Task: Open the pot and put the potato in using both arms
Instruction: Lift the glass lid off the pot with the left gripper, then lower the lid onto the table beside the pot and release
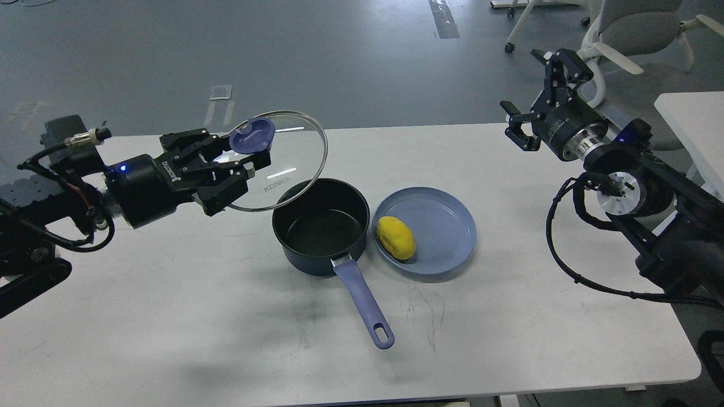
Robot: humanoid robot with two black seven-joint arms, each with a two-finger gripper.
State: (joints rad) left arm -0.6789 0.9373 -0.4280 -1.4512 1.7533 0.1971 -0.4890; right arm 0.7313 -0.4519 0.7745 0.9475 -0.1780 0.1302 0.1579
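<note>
A dark blue pot (320,226) with a blue handle stands open at the table's middle. Its glass lid (288,164) with a blue knob (252,135) is held tilted in the air, up and left of the pot. My left gripper (249,157) is shut on the lid's knob. A yellow potato (396,237) lies in a blue plate (447,226) just right of the pot. My right gripper (534,96) is open and empty, high above the table's far right edge.
The white table (226,316) has bare room in front and to the left. An office chair (633,34) and a second white table (693,118) stand beyond the right side.
</note>
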